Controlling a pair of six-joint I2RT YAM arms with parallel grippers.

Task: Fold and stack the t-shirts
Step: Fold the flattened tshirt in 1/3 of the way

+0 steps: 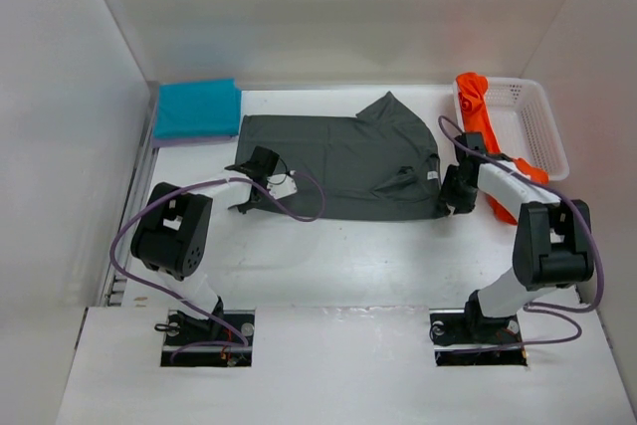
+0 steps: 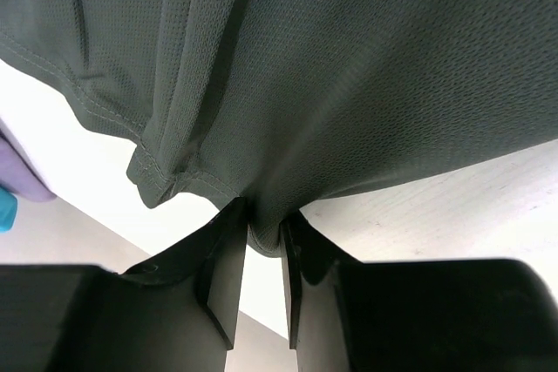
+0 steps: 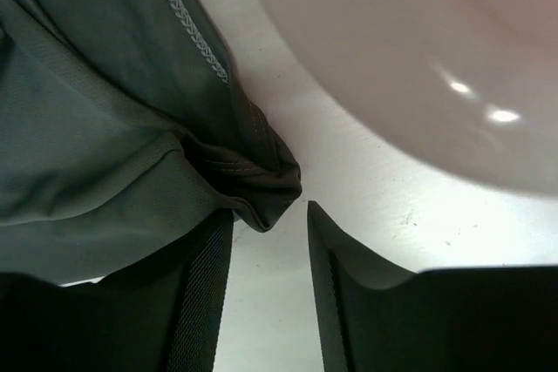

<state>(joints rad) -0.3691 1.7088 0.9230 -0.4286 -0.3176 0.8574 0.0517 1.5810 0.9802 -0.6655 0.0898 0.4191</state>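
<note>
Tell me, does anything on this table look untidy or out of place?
Yes. The orange shirt is crumpled and hangs over the near-left side of the basket, partly outside it. The grey shirt lies wrinkled, with its far sleeve sticking out. The teal shirt looks neatly folded.

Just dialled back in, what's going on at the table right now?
The left gripper is pinched on the left edge of the dark grey t-shirt, spread out mid-table. The right gripper stands open at its right corner, gripping nothing. The teal t-shirt lies folded far left; the orange t-shirt is draped over the white basket.
</note>
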